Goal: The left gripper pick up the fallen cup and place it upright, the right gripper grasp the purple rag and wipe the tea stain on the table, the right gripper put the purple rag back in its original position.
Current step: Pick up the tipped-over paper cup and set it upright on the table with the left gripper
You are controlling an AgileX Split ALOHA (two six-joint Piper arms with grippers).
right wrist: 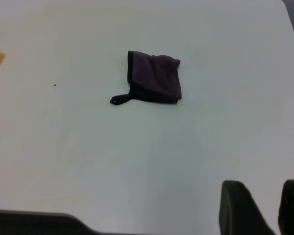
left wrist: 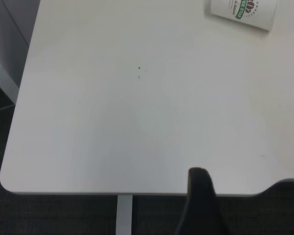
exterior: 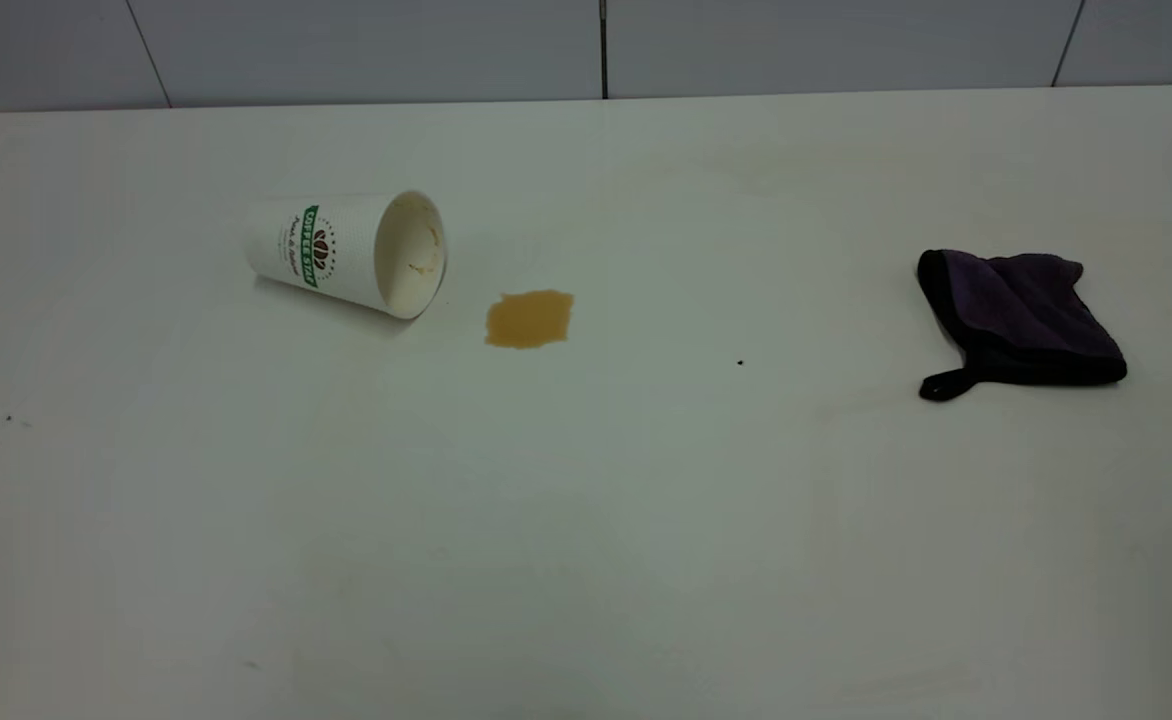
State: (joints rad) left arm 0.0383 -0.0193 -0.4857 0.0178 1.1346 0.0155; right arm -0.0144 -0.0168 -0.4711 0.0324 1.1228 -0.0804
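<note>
White paper cup (exterior: 346, 252) tipped beside amber tea stain (exterior: 529, 319) on table (exterior: 586, 520); purple rag (exterior: 1021, 318) well apart; right gripper (right wrist: 267, 208) parted, left gripper (left wrist: 201, 205) unreadable, both back at near edge, awaiting start.

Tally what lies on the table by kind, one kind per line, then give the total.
Paper cup, lying on its side: 1
Purple rag, folded: 1
Tea stain: 1
Total: 3 on the white table, tiny dark specks left out.
</note>
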